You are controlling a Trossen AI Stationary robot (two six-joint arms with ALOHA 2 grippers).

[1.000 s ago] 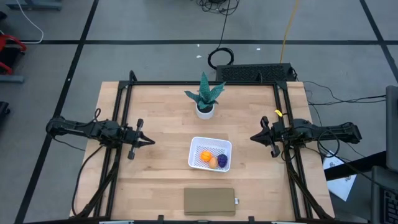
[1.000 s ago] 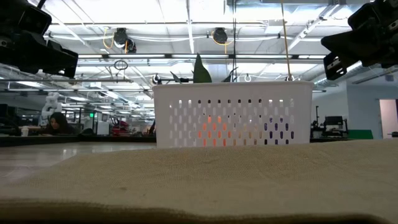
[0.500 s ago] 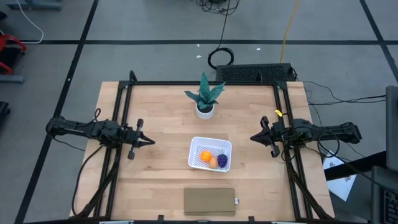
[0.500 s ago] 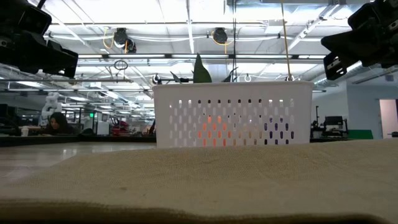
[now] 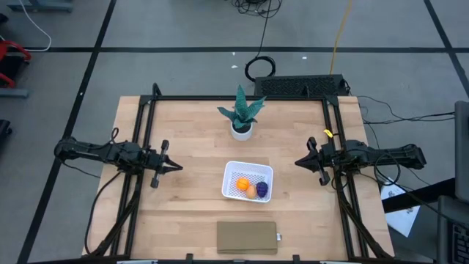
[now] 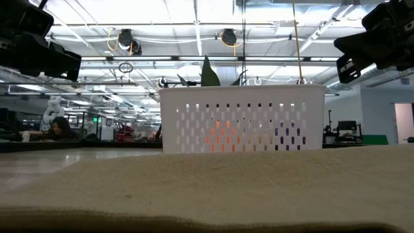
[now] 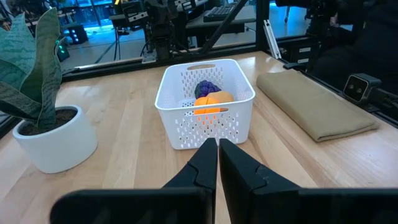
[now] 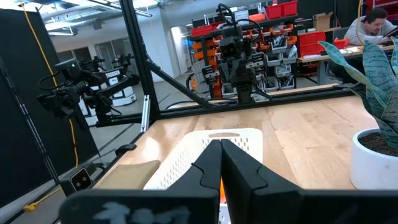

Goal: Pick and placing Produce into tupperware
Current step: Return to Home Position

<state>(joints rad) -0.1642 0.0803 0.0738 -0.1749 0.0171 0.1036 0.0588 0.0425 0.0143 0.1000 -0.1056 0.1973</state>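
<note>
The white perforated tupperware (image 5: 248,180) stands on the table's middle, also seen in the low view (image 6: 241,118) and left wrist view (image 7: 205,102). Inside it lie the orange ball (image 5: 242,184), the tan-yellow oval (image 5: 251,191) and the dark purple lump (image 5: 261,189). My left gripper (image 5: 178,167) hovers shut to the left of the tupperware, above the table. My right gripper (image 5: 298,163) hovers shut to its right. In the left wrist view the shut fingers (image 7: 217,147) point at the tupperware; in the right wrist view the gripper (image 8: 220,148) does the same.
A green potted plant (image 5: 242,116) in a white pot stands behind the tupperware, toward the far edge. A flat tan-brown pad (image 5: 247,237) lies at the near edge. Dark frame rails (image 5: 139,147) run along the table's left and right sides. A person sits in the room beyond (image 6: 60,128).
</note>
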